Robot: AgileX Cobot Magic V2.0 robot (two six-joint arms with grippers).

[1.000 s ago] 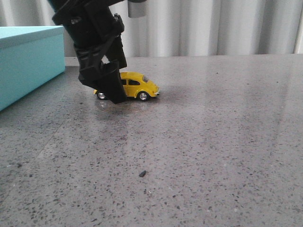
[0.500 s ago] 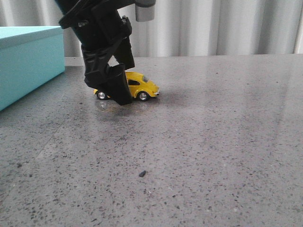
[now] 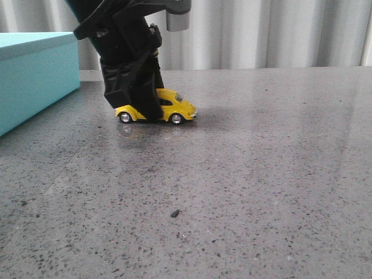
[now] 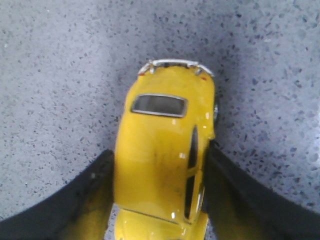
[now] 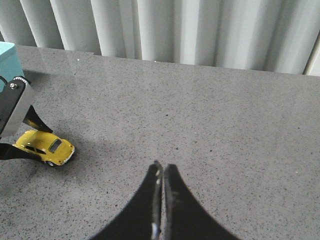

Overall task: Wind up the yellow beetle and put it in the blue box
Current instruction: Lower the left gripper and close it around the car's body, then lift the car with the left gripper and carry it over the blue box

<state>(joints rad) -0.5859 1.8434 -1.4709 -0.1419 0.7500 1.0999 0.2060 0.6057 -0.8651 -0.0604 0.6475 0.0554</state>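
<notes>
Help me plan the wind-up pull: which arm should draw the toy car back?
Left. Its pincer already straddles the car, one finger on each side. The right pincer is shut, hanging above bare table, apart from the car.

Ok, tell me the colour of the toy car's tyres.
Black, with silver hubcaps; the yellow beetle shows them best in the front view.

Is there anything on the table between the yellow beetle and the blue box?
No. In the front view, only bare grey table lies between the yellow beetle and the blue box.
</notes>
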